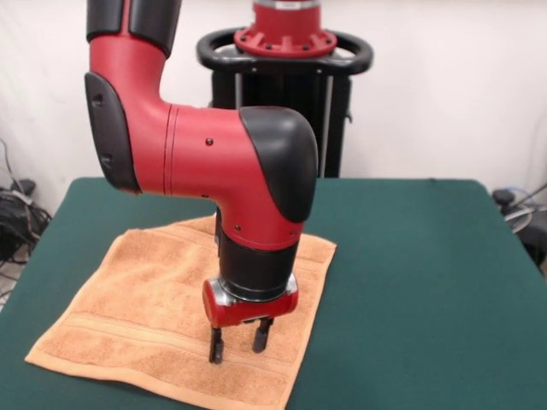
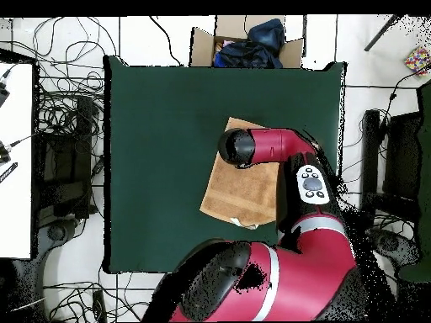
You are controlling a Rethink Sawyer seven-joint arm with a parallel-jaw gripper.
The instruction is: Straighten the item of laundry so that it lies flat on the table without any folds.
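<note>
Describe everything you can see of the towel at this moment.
The towel is orange-tan terry cloth, roughly square, with woven bands near its front edge. It lies spread nearly flat on the green table, turned slightly askew. The arm hides part of it in both views. The open gripper hangs over the banded edge, fingertips at or just above the cloth; contact cannot be told.

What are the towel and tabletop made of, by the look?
Towel: likely terry cloth, orange-tan, with a nubby matte pile and flat woven bands near one edge. Table: dark green top, probably felt or a similar fabric covering; it looks matte and even, without shine or grain. What lies underneath can't be told.
</note>
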